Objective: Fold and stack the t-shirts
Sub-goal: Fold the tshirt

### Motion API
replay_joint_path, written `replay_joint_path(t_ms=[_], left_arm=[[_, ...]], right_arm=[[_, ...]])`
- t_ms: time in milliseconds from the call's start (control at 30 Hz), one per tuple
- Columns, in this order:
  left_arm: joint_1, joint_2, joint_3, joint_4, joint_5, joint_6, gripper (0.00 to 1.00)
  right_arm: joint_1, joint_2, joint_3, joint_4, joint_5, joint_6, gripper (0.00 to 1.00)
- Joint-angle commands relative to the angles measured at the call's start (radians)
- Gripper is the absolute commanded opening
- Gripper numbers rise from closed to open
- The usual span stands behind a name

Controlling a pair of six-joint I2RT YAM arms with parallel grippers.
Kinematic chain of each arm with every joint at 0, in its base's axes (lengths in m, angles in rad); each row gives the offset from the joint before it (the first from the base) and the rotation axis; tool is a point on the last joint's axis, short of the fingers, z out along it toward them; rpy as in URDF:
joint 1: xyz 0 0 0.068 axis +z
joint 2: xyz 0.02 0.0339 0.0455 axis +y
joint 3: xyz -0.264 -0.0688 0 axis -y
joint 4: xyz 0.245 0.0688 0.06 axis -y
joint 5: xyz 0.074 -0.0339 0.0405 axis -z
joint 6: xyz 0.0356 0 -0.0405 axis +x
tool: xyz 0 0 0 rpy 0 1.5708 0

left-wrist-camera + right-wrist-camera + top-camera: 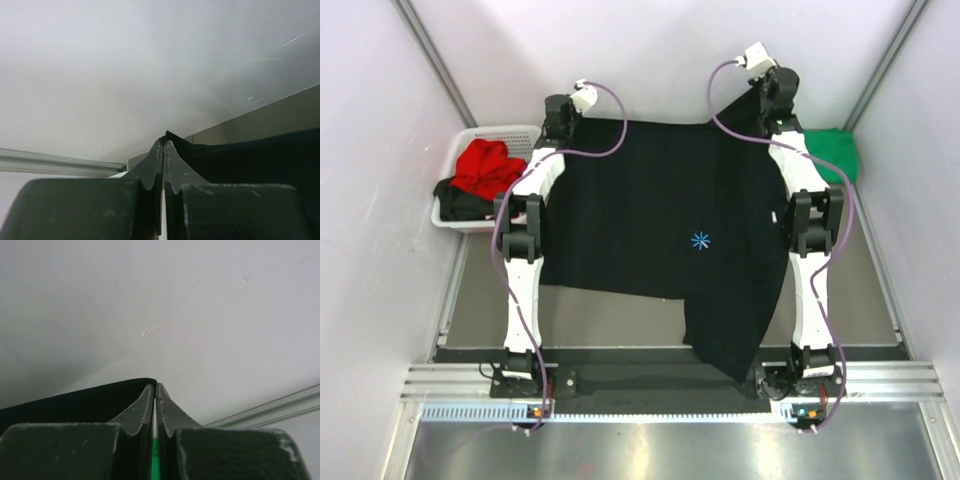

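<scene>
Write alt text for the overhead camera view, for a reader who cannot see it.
A large black t-shirt with a small blue chest mark lies spread across the table, the left gripper and right gripper shut on its far corners. A white basket at far left holds a red t-shirt and dark cloth; a green t-shirt lies at far right.

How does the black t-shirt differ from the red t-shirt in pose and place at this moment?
The black t-shirt lies spread over the table; the red t-shirt is crumpled in the white basket. The left gripper and right gripper, both shut, pinch the black t-shirt's far edge; nothing holds the red t-shirt. The black t-shirt bears a blue mark; the red t-shirt shows none. Neither is folded yet.
</scene>
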Motion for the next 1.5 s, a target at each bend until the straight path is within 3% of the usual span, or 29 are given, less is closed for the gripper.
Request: replay_joint_path(t_ms=[0, 300, 600, 1100, 1467], left_arm=[[0.006, -0.042, 0.016, 0.059, -0.015, 0.018, 0.00], [0.009, -0.180, -0.234, -0.027, 0.051, 0.081, 0.00], [0.023, -0.255, -0.262, -0.108, 0.067, 0.090, 0.00], [0.029, -0.441, -0.519, -0.279, 0.142, 0.110, 0.00], [0.029, -0.461, -0.593, -0.291, 0.139, 0.105, 0.00]], right_arm=[[-0.004, -0.102, -0.002, 0.008, -0.008, 0.008, 0.00], [0.015, -0.410, -0.501, -0.175, -0.072, 0.006, 0.00], [0.024, -0.539, -0.561, -0.408, -0.072, 0.071, 0.00], [0.058, -0.837, -0.895, -0.531, -0.097, 0.126, 0.00], [0.082, -0.955, -0.950, -0.629, -0.137, 0.183, 0.00]])
